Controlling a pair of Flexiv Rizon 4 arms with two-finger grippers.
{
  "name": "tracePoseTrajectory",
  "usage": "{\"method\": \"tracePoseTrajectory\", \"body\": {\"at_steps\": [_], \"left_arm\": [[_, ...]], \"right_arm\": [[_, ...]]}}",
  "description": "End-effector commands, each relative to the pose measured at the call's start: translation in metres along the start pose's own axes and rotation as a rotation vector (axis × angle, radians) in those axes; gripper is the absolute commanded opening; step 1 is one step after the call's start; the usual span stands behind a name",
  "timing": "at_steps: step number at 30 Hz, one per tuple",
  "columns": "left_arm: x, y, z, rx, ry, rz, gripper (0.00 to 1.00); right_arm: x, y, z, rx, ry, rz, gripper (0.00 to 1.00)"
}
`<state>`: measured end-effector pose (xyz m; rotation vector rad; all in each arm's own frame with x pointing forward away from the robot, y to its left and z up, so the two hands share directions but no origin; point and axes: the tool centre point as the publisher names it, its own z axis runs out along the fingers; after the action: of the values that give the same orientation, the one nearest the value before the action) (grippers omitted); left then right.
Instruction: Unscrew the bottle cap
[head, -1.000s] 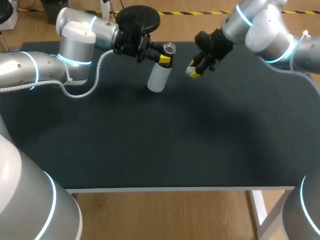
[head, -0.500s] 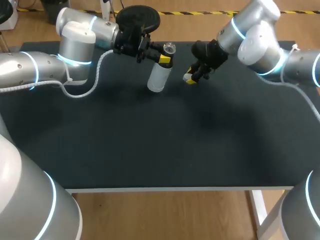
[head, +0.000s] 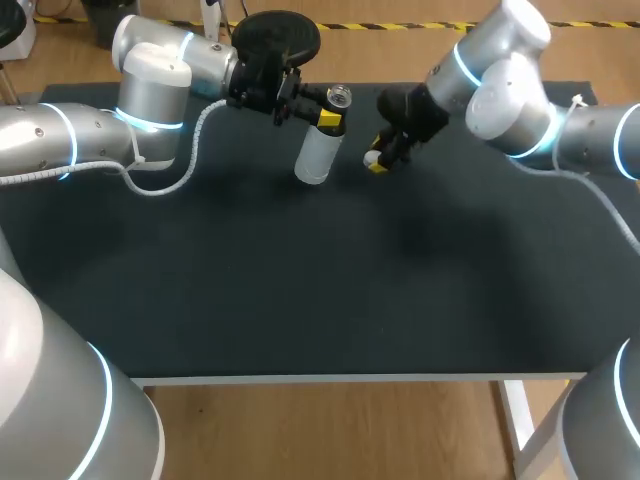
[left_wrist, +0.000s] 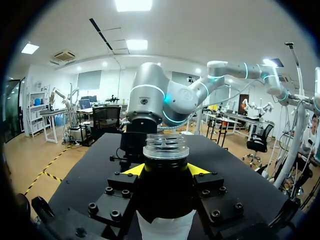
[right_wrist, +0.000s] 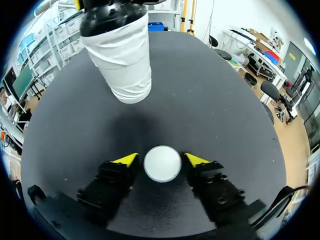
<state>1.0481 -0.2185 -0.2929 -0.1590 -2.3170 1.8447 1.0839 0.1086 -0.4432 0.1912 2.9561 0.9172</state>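
Left pincer (head: 329, 118) clasping bottle (head: 316, 155), right pincer (head: 375, 160) releasing cap (right_wrist: 162, 163) — unscrewed

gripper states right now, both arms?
Left gripper: closed on the bottle, at its neck.
Right gripper: opening around the cap, off the bottle.

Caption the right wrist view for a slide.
Right gripper releasing the white cap over the dark table, bottle just ahead.

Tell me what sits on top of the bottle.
Nothing: the bottle has a bare threaded mouth. The cap is between the right gripper's opening fingers. The left gripper hides the bottle's shoulder.
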Motion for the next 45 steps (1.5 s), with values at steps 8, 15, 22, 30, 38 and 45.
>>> {"method": "tracePoseTrajectory", "body": {"at_steps": [8,15,22,30,38,45], "left_arm": [[-0.002,0.002,0.0,0.003,0.004,0.001,0.0],[-0.002,0.002,0.0,0.003,0.004,0.001,0.0],[-0.002,0.002,0.0,0.003,0.004,0.001,0.0],[-0.002,0.002,0.0,0.003,0.004,0.001,0.0],[0.001,-0.002,-0.001,0.016,0.011,0.024,0.0],[0.008,-0.004,-0.008,0.071,0.03,0.105,0.0]], "right_arm": [[0.002,0.003,-0.02,-0.095,-0.029,0.046,1.0],[0.004,0.01,-0.019,-0.125,-0.024,0.045,1.0],[0.004,0.012,-0.019,-0.129,-0.019,0.05,1.0],[0.004,0.012,-0.019,-0.129,-0.019,0.05,1.0],[0.004,0.012,-0.019,-0.129,-0.019,0.05,1.0],[0.004,0.012,-0.019,-0.129,-0.019,0.05,1.0]]}}
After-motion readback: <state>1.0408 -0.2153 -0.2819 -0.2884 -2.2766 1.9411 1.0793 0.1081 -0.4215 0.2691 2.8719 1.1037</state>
